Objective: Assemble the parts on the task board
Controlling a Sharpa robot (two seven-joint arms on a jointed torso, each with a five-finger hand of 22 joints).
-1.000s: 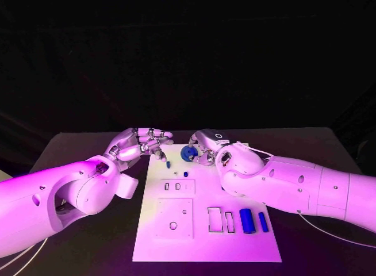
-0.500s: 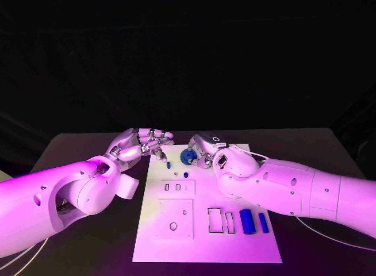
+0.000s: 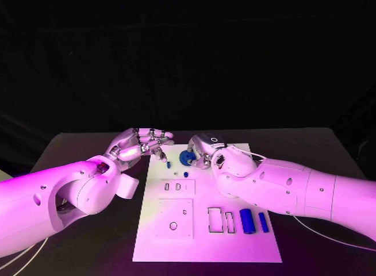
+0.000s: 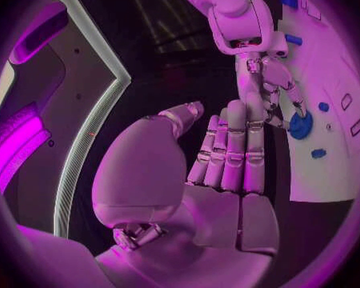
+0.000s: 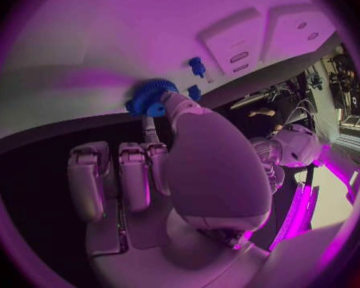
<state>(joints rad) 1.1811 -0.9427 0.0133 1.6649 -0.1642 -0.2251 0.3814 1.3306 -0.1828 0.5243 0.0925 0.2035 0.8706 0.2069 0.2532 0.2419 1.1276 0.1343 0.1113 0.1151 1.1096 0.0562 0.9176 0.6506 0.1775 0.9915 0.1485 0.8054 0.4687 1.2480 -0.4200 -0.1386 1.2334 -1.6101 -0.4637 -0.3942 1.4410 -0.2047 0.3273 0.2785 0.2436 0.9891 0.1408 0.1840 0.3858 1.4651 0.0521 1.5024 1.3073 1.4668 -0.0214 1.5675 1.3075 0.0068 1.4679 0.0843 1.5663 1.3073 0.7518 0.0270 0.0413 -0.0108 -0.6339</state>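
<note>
blue gear (image 3: 188, 157) partly hidden by right robot hand (image 3: 206, 150)

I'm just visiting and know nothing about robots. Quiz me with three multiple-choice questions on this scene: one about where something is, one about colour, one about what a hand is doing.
1. Where do the two long blue cylinders lie on the task board?
A. near right part
B. far left corner
C. off the board

2. What colour is the gear?
A. yellow
B. blue
C. green

3. What is the right hand doing?
A. resting on bare table
B. holding a cable
C. touching the gear

Answers: 1 A, the head view shows them there. 2 B, both wrist views show blue. 3 C, its fingertips meet the gear.
</note>
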